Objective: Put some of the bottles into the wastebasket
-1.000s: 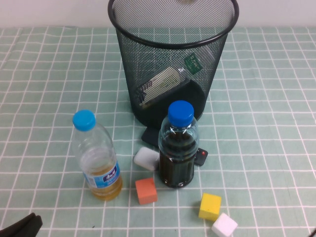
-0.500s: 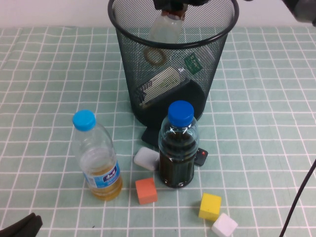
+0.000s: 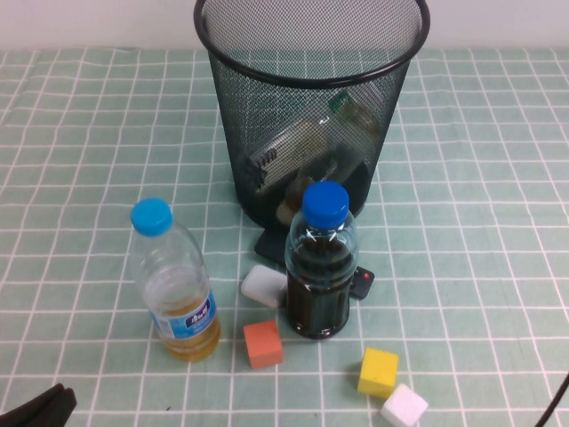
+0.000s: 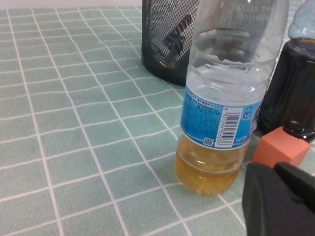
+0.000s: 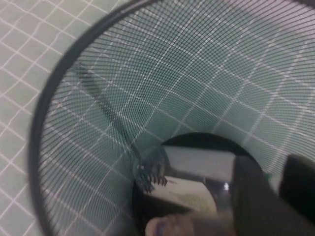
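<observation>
The black wire-mesh wastebasket (image 3: 233,124) stands at the back middle of the table. Through its mesh I see a clear bottle with a green label (image 3: 349,110) leaning inside, and a small clear bottle (image 3: 289,206) low near the base. My right gripper (image 5: 281,192) hangs over the wastebasket's mouth (image 5: 42,128), looking down into it, open and empty; it is out of the high view. My left gripper (image 4: 278,196) is shut and empty, low at the table's front left (image 3: 40,409), beside the yellowish-liquid bottle.
A light-blue-capped bottle with yellowish liquid (image 3: 175,289) and a dark-liquid bottle with a deep blue cap (image 3: 320,267) stand in front of the wastebasket. Orange (image 3: 263,344), yellow (image 3: 379,371) and white (image 3: 405,406) blocks, a white eraser-like piece (image 3: 263,286) and a small black device (image 3: 363,283) lie around them.
Half a second ago my right gripper held a small clear bottle over the wastebasket's rim. The bottle now lies inside, the contents have shifted, and the gripper has left the high view.
</observation>
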